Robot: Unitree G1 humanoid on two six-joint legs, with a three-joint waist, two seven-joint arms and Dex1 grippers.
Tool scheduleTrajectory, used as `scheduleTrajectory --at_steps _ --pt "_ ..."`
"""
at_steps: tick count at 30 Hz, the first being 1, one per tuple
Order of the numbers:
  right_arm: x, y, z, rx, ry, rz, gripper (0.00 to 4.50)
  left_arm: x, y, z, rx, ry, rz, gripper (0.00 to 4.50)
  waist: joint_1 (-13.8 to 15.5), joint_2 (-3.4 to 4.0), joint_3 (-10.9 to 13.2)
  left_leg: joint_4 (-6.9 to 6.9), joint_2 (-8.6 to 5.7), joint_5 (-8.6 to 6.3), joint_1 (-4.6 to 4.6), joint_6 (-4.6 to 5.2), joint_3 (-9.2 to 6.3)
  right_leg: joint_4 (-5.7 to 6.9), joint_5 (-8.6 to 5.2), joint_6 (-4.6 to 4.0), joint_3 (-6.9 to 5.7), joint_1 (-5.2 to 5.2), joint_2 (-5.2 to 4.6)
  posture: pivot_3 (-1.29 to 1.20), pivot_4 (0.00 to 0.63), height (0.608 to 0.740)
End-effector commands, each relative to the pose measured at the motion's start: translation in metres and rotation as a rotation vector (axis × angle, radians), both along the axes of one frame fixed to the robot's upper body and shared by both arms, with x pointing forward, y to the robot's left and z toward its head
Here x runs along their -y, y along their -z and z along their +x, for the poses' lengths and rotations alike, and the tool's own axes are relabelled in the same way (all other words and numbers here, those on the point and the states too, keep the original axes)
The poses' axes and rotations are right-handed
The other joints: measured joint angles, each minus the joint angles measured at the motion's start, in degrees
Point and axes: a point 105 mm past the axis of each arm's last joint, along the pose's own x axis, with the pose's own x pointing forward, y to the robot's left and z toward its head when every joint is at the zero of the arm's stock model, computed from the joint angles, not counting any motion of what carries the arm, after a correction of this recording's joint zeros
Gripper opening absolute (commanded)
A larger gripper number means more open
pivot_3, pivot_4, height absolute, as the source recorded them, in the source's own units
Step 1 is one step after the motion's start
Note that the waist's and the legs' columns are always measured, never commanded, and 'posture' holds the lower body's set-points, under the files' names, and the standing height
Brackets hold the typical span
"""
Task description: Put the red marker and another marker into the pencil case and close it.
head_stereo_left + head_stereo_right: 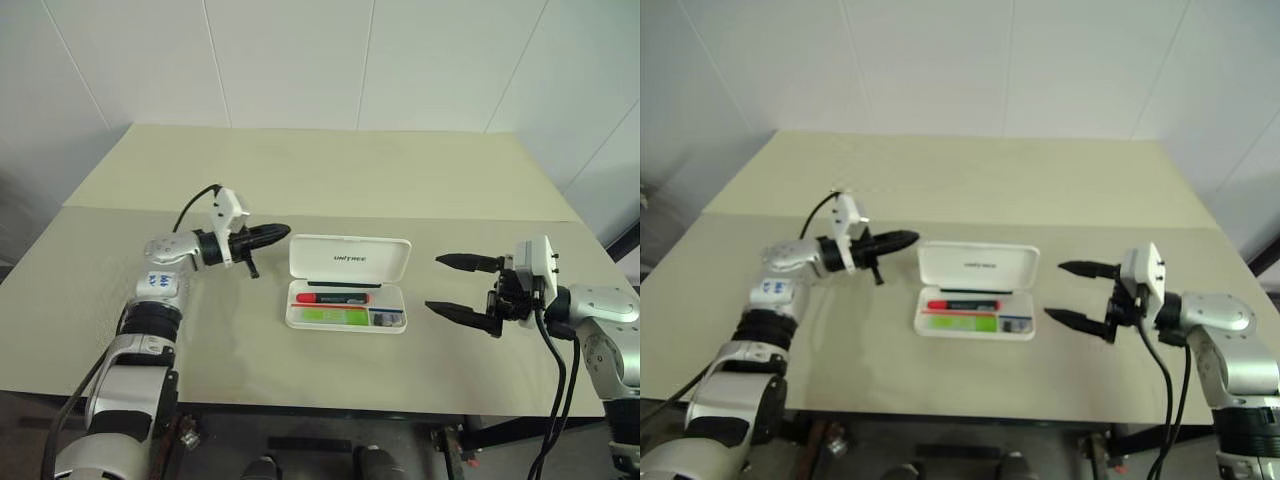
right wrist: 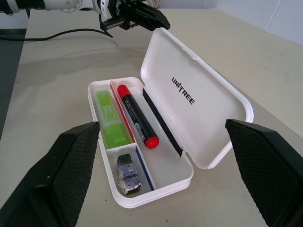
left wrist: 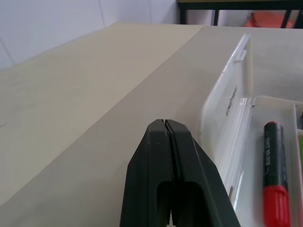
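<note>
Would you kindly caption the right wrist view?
Open pencil case holding red marker and green highlighter, framed by the open right tool.

Your left arm reaches forward over the table, the forearm angled inward and the wrist held about level. Your left gripper points toward the robot's right, its two black fingers pressed flat together with nothing between them; the wrist view shows just a thin seam where the tips meet. Your right arm is bent in from the right side, wrist level, and your right gripper points left with its fingers spread wide apart, empty
</note>
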Motion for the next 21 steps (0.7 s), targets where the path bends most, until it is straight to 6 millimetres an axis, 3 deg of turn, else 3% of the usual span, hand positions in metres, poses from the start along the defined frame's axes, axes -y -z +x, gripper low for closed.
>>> scheduleTrajectory --at_steps 1,10,16,21 --pt "0.0 -0.01 -0.004 0.053 0.008 -0.008 4.5 0.008 -0.014 -0.002 0.047 0.046 -0.002 0.05 -0.1 0.0 0.0 0.0 0.0 0.0 0.0 0.0 0.0 0.0 0.0 0.0 0.0 0.0 0.0 0.0 0.15 0.74" --pt "-0.001 -0.008 -0.006 0.049 0.02 0.004 4.5 0.012 -0.008 -0.025 0.071 0.209 0.087 0.05 -0.1 0.0 0.0 0.01 -0.01 0.0 0.01 0.0 0.0 0.0 0.0 0.01 0.0 0.01 0.0 0.0 0.15 0.74" --pt "-0.001 -0.008 -0.005 0.05 0.025 0.009 4.5 0.016 0.018 -0.046 0.043 0.342 0.274 0.05 -0.1 0.0 0.0 -0.01 0.0 0.0 0.01 0.0 0.0 0.0 0.0 -0.01 0.0 0.01 0.0 0.0 0.15 0.74" --pt "-0.003 -0.008 -0.005 0.052 0.029 0.017 4.5 0.025 0.033 -0.046 0.003 0.338 0.332 0.05 0.0 0.0 0.0 0.03 0.0 0.0 0.01 0.0 0.0 0.0 0.0 -0.01 0.01 0.02 0.0 0.0 0.15 0.74"
